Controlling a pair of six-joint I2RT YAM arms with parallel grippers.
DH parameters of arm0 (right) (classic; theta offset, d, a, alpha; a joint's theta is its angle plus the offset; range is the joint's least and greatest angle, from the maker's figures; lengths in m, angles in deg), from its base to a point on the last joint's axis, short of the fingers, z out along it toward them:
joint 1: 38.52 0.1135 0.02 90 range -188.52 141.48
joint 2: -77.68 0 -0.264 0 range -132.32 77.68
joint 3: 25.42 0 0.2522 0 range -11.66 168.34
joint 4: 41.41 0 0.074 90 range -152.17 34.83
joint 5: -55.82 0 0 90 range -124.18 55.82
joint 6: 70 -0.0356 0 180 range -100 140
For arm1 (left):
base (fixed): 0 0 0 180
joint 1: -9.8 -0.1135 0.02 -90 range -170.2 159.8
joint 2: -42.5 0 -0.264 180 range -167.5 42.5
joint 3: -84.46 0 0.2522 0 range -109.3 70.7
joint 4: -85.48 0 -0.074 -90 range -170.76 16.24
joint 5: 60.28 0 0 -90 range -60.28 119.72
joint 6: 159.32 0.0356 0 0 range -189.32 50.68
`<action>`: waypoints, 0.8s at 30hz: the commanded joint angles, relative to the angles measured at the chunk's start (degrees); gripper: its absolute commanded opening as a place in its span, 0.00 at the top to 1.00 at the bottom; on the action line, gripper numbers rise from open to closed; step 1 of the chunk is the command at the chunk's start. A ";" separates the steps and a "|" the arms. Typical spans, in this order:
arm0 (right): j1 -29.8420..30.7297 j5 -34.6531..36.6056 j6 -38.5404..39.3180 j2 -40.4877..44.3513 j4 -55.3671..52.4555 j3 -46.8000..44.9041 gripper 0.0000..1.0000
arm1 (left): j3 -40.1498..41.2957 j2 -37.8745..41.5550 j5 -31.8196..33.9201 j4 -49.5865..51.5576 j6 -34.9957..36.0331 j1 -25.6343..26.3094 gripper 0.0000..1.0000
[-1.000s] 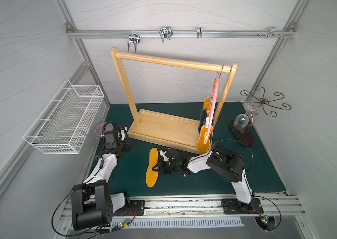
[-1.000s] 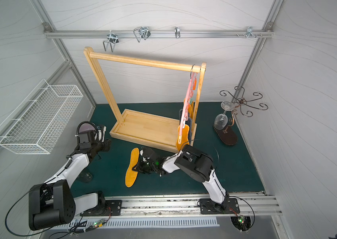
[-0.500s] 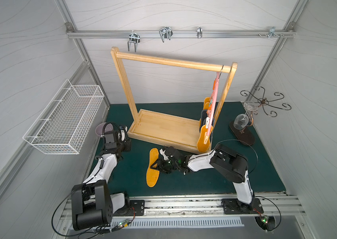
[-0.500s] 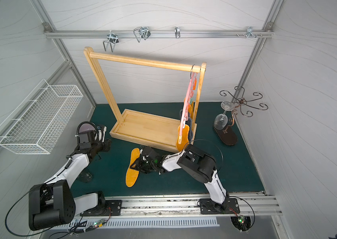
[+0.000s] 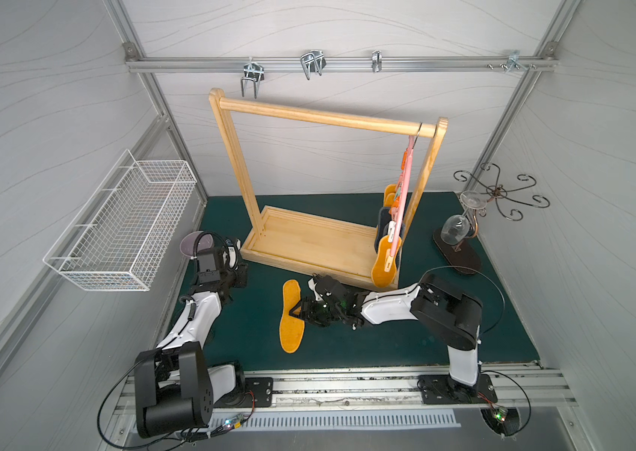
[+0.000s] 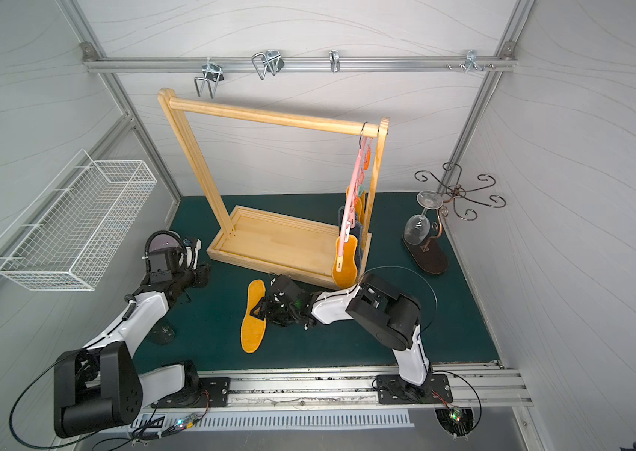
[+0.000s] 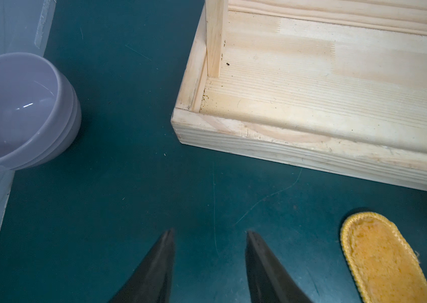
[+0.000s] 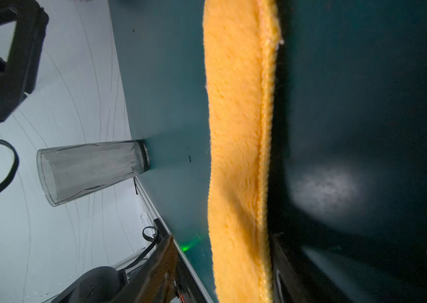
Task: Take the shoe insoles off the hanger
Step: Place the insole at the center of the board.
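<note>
One orange insole (image 5: pixel 291 324) lay flat on the green mat (image 5: pixel 386 343) before the wooden rack (image 5: pixel 328 116); the other shoe insoles (image 5: pixel 384 269) hung clipped to the pink hanger (image 5: pixel 406 175) at the rack's right end. The right gripper (image 5: pixel 297 308) sat low at the loose insole's edge, jaw state unclear, and the left gripper (image 7: pixel 209 232) hovered empty, jaws apart, over bare mat. Step looked like setting down one removed insole; next move would need the right arm lifted clear, then up to tug the lowest clipped insole free.
</note>
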 commanded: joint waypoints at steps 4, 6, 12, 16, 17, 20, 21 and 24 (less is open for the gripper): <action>0.62 3.34 1.40 4.46 -3.39 -2.11 0.41 | -0.11 1.10 -1.11 -1.86 0.52 -0.47 0.50; 0.26 4.74 2.39 6.08 -4.27 -3.18 0.41 | -0.06 1.19 -1.08 -1.95 0.52 -0.47 0.50; -0.68 10.15 10.48 11.56 -9.25 -6.12 0.39 | -0.19 1.10 -1.25 -1.61 0.61 -0.49 0.50; -0.63 10.69 15.28 15.21 -1.78 -11.77 0.39 | -0.26 1.02 -1.62 -1.43 0.78 -0.56 0.50; -0.30 10.91 17.80 16.45 1.72 -14.08 0.39 | -0.42 0.84 -1.64 -1.35 0.79 -0.51 0.50; 0.68 13.76 25.16 20.64 12.40 -21.31 0.39 | -0.47 0.90 -1.62 -1.20 0.78 -0.51 0.50; 0.78 13.91 28.78 21.51 15.70 -23.01 0.39 | -0.43 0.96 -1.63 -1.27 0.79 -0.54 0.49; 0.96 13.62 38.74 24.53 18.10 -26.12 0.39 | -0.39 0.88 -1.56 -1.42 0.70 -0.58 0.49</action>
